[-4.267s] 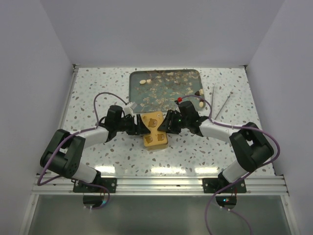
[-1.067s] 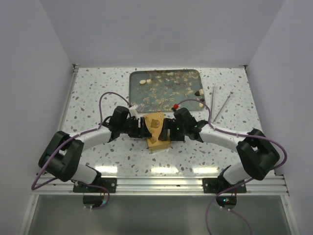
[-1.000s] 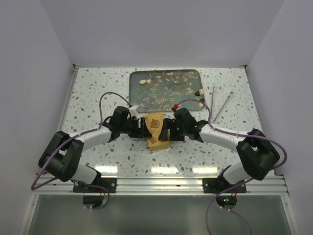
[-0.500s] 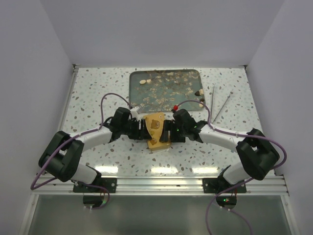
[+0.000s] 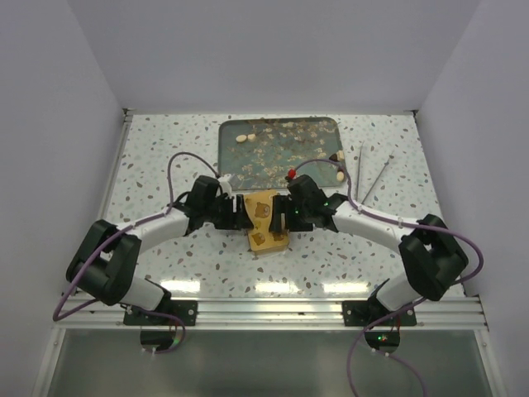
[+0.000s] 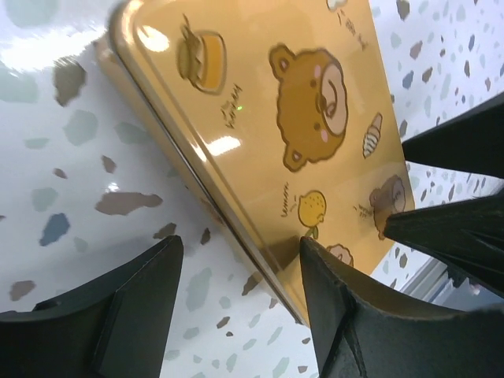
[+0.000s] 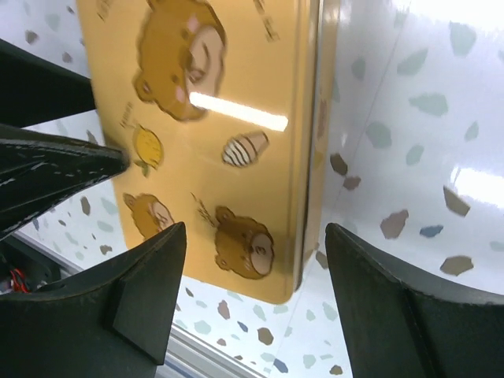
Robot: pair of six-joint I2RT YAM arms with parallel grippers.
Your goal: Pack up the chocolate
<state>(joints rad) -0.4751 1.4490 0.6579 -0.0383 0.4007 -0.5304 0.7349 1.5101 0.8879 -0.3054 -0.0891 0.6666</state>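
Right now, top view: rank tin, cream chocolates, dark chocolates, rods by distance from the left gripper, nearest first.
From the left gripper:
1. tin: right beside it, table centre.
2. cream chocolates: far-left corner of the tray.
3. dark chocolates: tray's right edge.
4. rods: right of the tray, farthest.

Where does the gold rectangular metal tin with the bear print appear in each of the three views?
Top external: the gold rectangular metal tin lies small at the centre of the picture.
Left wrist: the tin fills the upper right, running diagonally.
Right wrist: the tin fills the upper left and the centre.
Shared landmark: the large brown bear face on its lid, seen in the left wrist view and the right wrist view too.
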